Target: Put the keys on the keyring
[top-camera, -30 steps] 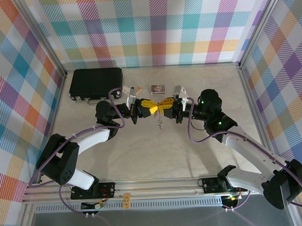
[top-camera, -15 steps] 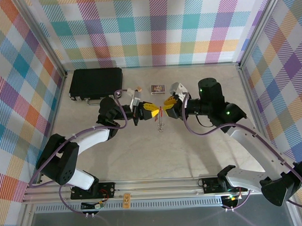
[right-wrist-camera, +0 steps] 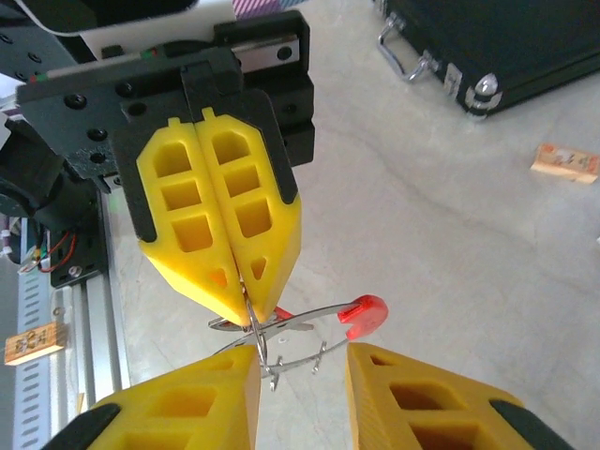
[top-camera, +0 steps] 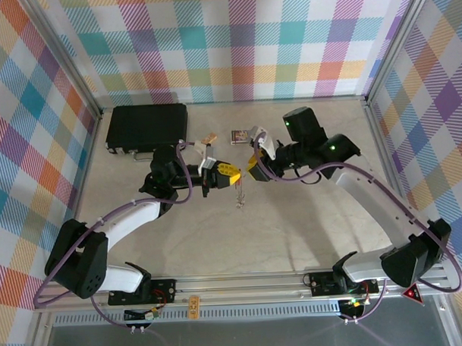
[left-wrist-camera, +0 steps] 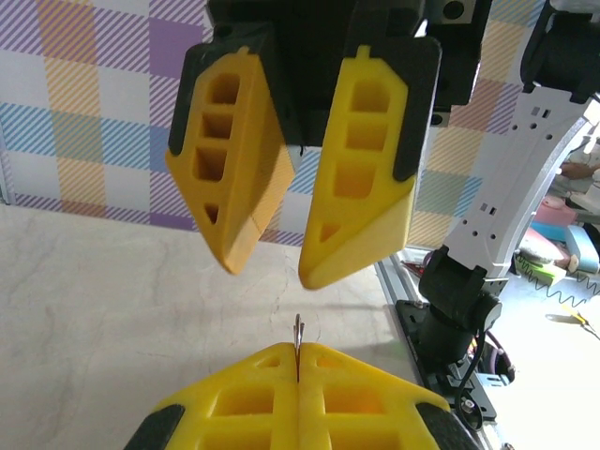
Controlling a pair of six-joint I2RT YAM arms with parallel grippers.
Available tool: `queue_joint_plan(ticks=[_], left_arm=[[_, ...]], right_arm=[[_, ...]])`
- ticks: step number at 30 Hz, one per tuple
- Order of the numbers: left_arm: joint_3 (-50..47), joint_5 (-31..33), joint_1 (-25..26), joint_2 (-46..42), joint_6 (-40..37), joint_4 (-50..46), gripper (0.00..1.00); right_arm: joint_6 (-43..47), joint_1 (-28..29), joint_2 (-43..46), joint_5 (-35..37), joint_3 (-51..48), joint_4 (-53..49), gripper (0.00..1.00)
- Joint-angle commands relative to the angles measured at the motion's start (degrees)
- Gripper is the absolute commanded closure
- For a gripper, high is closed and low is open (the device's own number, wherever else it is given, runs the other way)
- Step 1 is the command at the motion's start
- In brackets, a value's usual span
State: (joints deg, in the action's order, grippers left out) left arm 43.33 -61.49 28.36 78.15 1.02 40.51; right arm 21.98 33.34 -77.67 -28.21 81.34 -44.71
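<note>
The keyring (right-wrist-camera: 309, 323) is a thin metal loop with a red cap at one end, and small hooks hang from it. It dangles from my left gripper (top-camera: 232, 175), which is shut on its wire; the ring's edge (left-wrist-camera: 298, 328) pokes out between the closed yellow fingertips (left-wrist-camera: 267, 370). My right gripper (right-wrist-camera: 305, 349) is open just in front of the ring, its fingers just short of the loop and gripping nothing. A second small red bit (right-wrist-camera: 292, 319) shows by the left fingertips; I cannot tell if it is one of the keys. From above, the ring (top-camera: 240, 194) hangs below the two grippers, with the right gripper (top-camera: 251, 165) close by.
A black case (top-camera: 147, 127) lies at the back left. A small tan block (top-camera: 208, 139) and a printed card (top-camera: 241, 134) lie on the table behind the grippers. An aluminium rail (top-camera: 242, 283) runs along the near edge.
My right gripper has opened and let go of the ring. The left gripper stays shut on the ring, which now hangs from it alone.
</note>
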Motion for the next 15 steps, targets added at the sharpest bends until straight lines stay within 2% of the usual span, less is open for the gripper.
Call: queue_joint_plan(ticks=[1,10,15], left_arm=[[0.10,-1.01,0.12,-0.93,-1.79,0.08,1.00],[0.24,-0.88,0.29,-0.84,-1.81,-0.43,1.00],[0.33,-1.04,0.40,-0.94,-1.83,-0.36,1.00]], right_arm=[[1.62,0.30,-0.93,-2.78,2.71,-3.08,0.70],[2.76,2.08,-4.69,-2.51,4.62,-5.74,0.68],[2.62,2.21,-5.65,-2.07,4.97,-5.83,0.75]])
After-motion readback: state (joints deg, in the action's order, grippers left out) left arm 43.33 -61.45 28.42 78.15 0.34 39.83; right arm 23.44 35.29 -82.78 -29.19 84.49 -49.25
